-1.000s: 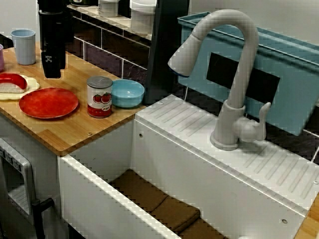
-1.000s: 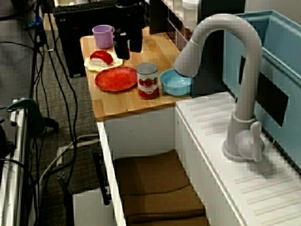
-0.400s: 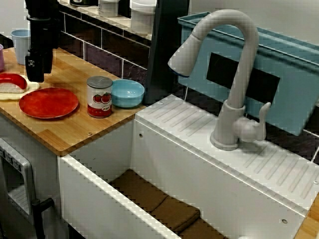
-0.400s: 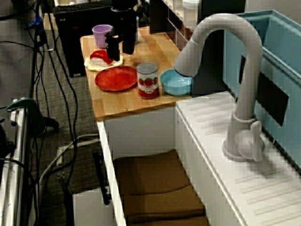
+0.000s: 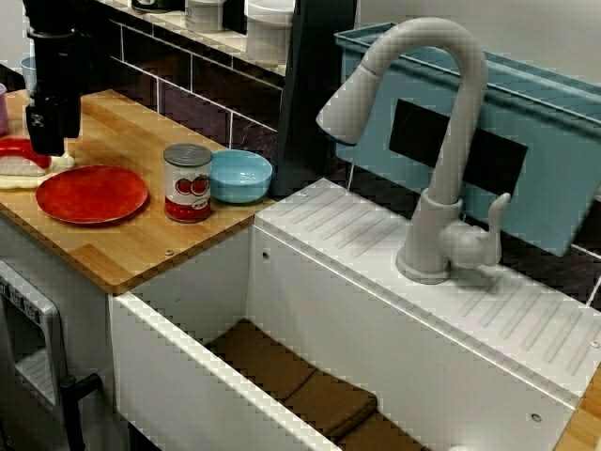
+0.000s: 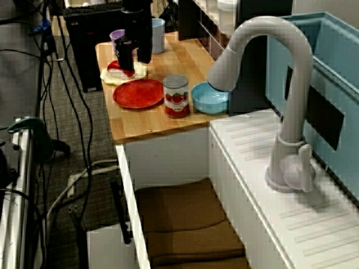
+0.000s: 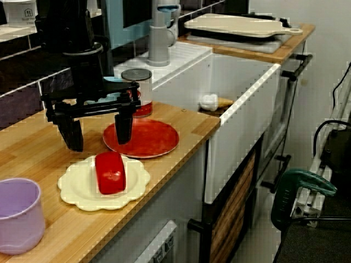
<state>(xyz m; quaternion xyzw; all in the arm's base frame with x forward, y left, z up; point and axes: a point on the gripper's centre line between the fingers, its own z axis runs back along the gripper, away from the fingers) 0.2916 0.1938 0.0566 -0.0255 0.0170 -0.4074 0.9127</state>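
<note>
Red rounded block point(image 7: 110, 172) lies in the middle of the cream scalloped plate point(image 7: 77, 193). My black gripper point(image 7: 97, 131) hangs just above that plate, jaws wide open and empty; the block's long axis runs across their closing line.

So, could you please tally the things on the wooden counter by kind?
Plates: 2, a round red plate and a cream scalloped plate
Cups: 2, a lilac cup and a light blue cup
Bowls: 1, a light blue bowl
Cans: 1, a tomato-label can
Food: 1, a red-topped sushi piece
Total: 7
</note>
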